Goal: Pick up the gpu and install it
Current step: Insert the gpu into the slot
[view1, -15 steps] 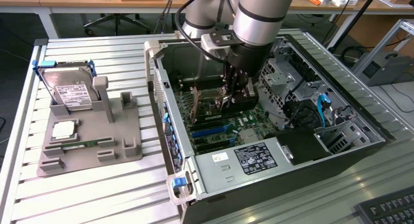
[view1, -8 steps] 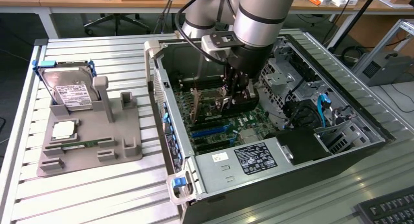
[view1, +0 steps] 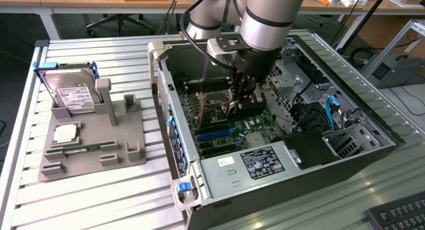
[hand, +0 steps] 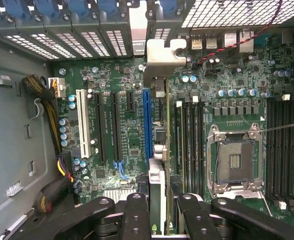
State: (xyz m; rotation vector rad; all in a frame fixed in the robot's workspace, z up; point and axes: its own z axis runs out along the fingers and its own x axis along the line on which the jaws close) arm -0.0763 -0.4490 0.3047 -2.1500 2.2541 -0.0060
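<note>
The gpu (hand: 158, 150) shows edge-on in the wrist view, a thin card with its silver end bracket (hand: 159, 55) reaching toward the case's rear slot covers. My gripper (hand: 160, 207) is shut on it, one black finger (hand: 136, 212) on each side. The card hangs over the motherboard (hand: 126, 150), running along the blue expansion slot (hand: 147, 120); whether it touches the slot I cannot tell. In the exterior view my gripper (view1: 240, 101) reaches down into the open computer case (view1: 199, 187), with the gpu (view1: 222, 110) upright between its fingers.
A CPU socket (hand: 235, 160) and memory slots (hand: 189, 145) lie beside the card. Bundled cables (hand: 46, 107) run along the case wall. On the slatted table a grey holder (view1: 93, 150) carries a hard drive (view1: 73, 95), a CPU (view1: 66, 134) and a RAM stick (view1: 76, 149). A keyboard (view1: 401, 215) lies nearby.
</note>
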